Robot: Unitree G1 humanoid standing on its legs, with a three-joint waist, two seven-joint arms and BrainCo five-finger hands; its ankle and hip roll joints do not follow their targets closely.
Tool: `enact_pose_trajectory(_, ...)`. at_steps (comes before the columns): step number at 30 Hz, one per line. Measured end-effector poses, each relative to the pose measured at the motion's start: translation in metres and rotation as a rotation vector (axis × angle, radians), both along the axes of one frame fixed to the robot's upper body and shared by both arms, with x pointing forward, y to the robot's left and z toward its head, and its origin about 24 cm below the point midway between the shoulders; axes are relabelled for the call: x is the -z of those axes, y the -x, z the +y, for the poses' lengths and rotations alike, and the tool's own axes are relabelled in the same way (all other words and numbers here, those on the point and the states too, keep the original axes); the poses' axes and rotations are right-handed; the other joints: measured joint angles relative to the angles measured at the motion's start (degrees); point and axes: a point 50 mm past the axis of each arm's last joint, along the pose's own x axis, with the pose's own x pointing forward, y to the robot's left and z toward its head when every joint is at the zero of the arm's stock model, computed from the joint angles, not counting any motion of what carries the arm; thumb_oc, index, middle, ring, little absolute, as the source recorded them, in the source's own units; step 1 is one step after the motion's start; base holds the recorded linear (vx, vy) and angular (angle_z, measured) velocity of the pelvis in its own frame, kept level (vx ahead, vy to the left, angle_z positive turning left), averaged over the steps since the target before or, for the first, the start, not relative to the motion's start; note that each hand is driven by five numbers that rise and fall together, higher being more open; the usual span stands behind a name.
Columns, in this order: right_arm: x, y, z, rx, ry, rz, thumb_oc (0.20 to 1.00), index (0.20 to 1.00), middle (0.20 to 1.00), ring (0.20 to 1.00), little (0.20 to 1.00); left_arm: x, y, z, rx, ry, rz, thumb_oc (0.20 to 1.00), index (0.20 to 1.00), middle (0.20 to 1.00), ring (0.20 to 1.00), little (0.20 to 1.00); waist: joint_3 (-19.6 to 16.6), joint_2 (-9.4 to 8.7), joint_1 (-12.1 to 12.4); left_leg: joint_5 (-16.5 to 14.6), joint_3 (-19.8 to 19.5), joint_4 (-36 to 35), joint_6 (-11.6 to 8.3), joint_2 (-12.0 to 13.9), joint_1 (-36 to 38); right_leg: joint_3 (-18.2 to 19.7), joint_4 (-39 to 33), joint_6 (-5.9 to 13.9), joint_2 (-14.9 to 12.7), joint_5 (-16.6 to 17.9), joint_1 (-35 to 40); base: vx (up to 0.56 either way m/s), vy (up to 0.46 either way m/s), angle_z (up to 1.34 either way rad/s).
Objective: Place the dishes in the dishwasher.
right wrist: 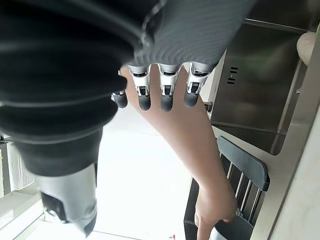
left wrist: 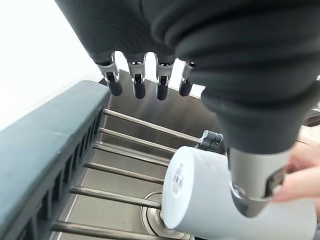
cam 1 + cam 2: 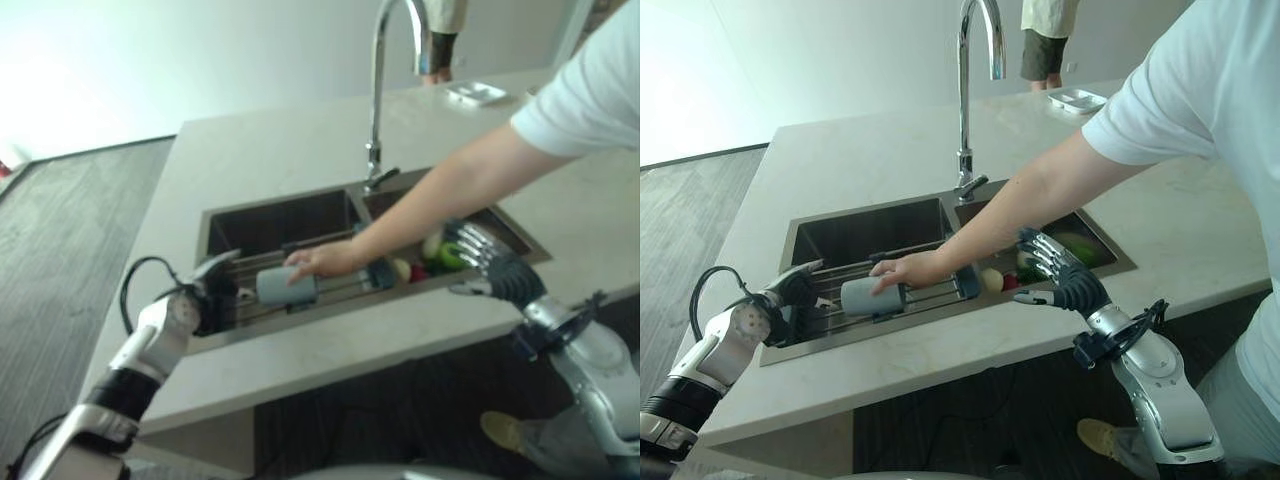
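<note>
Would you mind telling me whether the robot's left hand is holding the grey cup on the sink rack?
No: a person's hand grips the grey cup on the rack, while the robot's left hand hovers beside it with straight fingers.

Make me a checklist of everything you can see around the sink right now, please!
Surface: pale stone countertop with a double steel sink and a tall tap.
Job's things: a grey cup lies on its side on the roll-up drying rack over the sink, with a person's hand on it.
Clutter: fruit or vegetables in the sink's right part; a small white tray at the far edge.
Hands: left hand open, at the rack's end beside the cup; right hand open, above the sink's right part.
Cables: a black one loops from the left wrist.
Surroundings: grey wood floor; a second person beyond the counter.
</note>
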Motion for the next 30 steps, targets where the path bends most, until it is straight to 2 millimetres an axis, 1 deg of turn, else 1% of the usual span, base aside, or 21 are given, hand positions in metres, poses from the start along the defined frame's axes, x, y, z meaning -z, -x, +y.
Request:
enact_pose_trajectory(4, 0.000, 0.000, 0.000, -0.002, 0.000, 0.000, 1.000, 1.000, 1.000, 1.000, 1.000, 0.000, -0.002, 0.000, 0.007, -0.005, -0.003, 1.000, 1.000, 1.000, 1.000, 1.000, 0.20, 0.26, -1.28, 0.00, 0.19, 0.00, 0.00, 0.02, 0.08, 0.12, 0.00, -0.09, 0.22, 0.07, -0.01, 0.00, 0.000, 0.00)
enact_pose_trajectory(6, 0.000, 0.000, 0.000, -0.005, 0.000, 0.001, 1.000, 1.000, 1.000, 1.000, 1.000, 0.000, -0.005, 0.001, 0.005, -0.011, 0.001, 1.000, 1.000, 1.000, 1.000, 1.000, 0.24, 0.33, -1.44, 0.00, 0.31, 0.00, 0.00, 0.01, 0.15, 0.22, 0.00, -0.07, 0.26, 0.08, -0.02, 0.03, 0.007, -0.05)
enact_pose_trajectory(7, 0.000, 0.000, 0.000, -0.012, 0.002, 0.003, 1.000, 1.000, 1.000, 1.000, 1.000, -0.004, -0.009, 0.003, 0.002, -0.017, -0.010, 1.000, 1.000, 1.000, 1.000, 1.000, 0.26, 0.40, -1.68, 0.00, 0.54, 0.01, 0.00, 0.02, 0.49, 0.42, 0.01, -0.07, 0.34, 0.12, 0.00, 0.03, 0.002, -0.07)
enact_pose_trajectory(10, 0.000, 0.000, 0.001, -0.021, 0.004, 0.005, 1.000, 1.000, 1.000, 1.000, 1.000, -0.008, -0.014, 0.002, 0.013, -0.023, -0.019, 1.000, 1.000, 1.000, 1.000, 1.000, 0.32, 0.53, -2.00, -0.02, 1.17, 0.01, -0.03, 0.05, 0.81, 0.91, 0.00, -0.03, 0.48, 0.15, 0.01, 0.02, 0.001, -0.11)
enact_pose_trajectory(11, 0.000, 0.000, 0.001, -0.024, 0.005, 0.002, 1.000, 1.000, 1.000, 1.000, 1.000, -0.005, -0.015, 0.003, 0.019, -0.051, -0.002, 1.000, 1.000, 1.000, 1.000, 1.000, 0.41, 0.80, -2.05, -0.12, 1.74, 0.00, -0.10, 0.08, 0.94, 1.59, 0.00, 0.11, 0.57, 0.16, -0.06, 0.03, 0.002, -0.16)
enact_pose_trajectory(14, 0.000, 0.000, 0.001, -0.031, 0.006, 0.004, 1.000, 1.000, 1.000, 1.000, 1.000, 0.001, -0.015, 0.006, 0.016, -0.086, 0.027, 1.000, 1.000, 1.000, 1.000, 1.000, 0.40, 0.96, -3.63, -0.14, 1.86, 0.00, -0.11, 0.11, 1.01, 1.86, 0.00, 0.25, 0.69, 0.08, -0.12, 0.03, 0.000, -0.08)
enact_pose_trajectory(16, -0.001, 0.000, 0.001, -0.032, 0.008, 0.003, 1.000, 1.000, 1.000, 1.000, 1.000, 0.005, -0.015, 0.005, 0.028, -0.093, 0.044, 1.000, 1.000, 1.000, 1.000, 1.000, 0.32, 1.12, -4.48, -0.15, 2.07, 0.00, -0.12, 0.13, 1.04, 2.13, 0.00, 0.21, 0.78, 0.14, -0.25, 0.03, 0.000, -0.08)
enact_pose_trajectory(19, -0.001, 0.000, 0.001, -0.043, 0.010, 0.005, 1.000, 1.000, 1.000, 1.000, 1.000, 0.004, -0.016, 0.002, 0.046, -0.089, 0.039, 1.000, 1.000, 1.000, 1.000, 1.000, 0.21, 1.29, -4.65, -0.17, 3.19, 0.00, -0.16, 0.21, 1.15, 3.17, 0.01, 0.07, 1.03, 0.37, -0.75, 0.02, 0.003, -0.15)
enact_pose_trajectory(23, 0.000, 0.001, 0.002, -0.051, 0.011, 0.007, 1.000, 1.000, 1.000, 1.000, 1.000, 0.006, -0.016, 0.000, 0.056, -0.085, 0.053, 1.000, 1.000, 1.000, 1.000, 1.000, 0.11, 1.44, -5.25, -0.16, 3.37, 0.00, -0.15, 0.10, 1.21, 3.44, 0.01, 0.06, 1.03, 0.59, -0.89, 0.01, 0.001, -0.04)
enact_pose_trajectory(26, 0.000, 0.001, 0.002, -0.056, 0.012, 0.008, 1.000, 1.000, 1.000, 1.000, 1.000, 0.007, -0.016, -0.001, 0.064, -0.110, 0.056, 1.000, 1.000, 1.000, 1.000, 1.000, 0.04, 1.54, -5.33, -0.15, 3.59, 0.00, -0.15, 0.04, 1.58, 3.68, 0.01, 0.10, 1.03, 0.70, -0.83, 0.01, 0.003, -0.04)
enact_pose_trajectory(30, 0.000, 0.001, 0.002, -0.061, 0.013, 0.009, 1.000, 1.000, 1.000, 1.000, 1.000, 0.009, -0.016, -0.003, 0.070, -0.102, 0.067, 1.000, 1.000, 1.000, 1.000, 1.000, 0.01, 1.53, -5.39, -0.18, 4.23, 0.00, -0.15, -0.01, 1.91, 4.43, 0.01, 0.26, 1.06, 0.82, -0.79, 0.02, 0.006, -0.09)
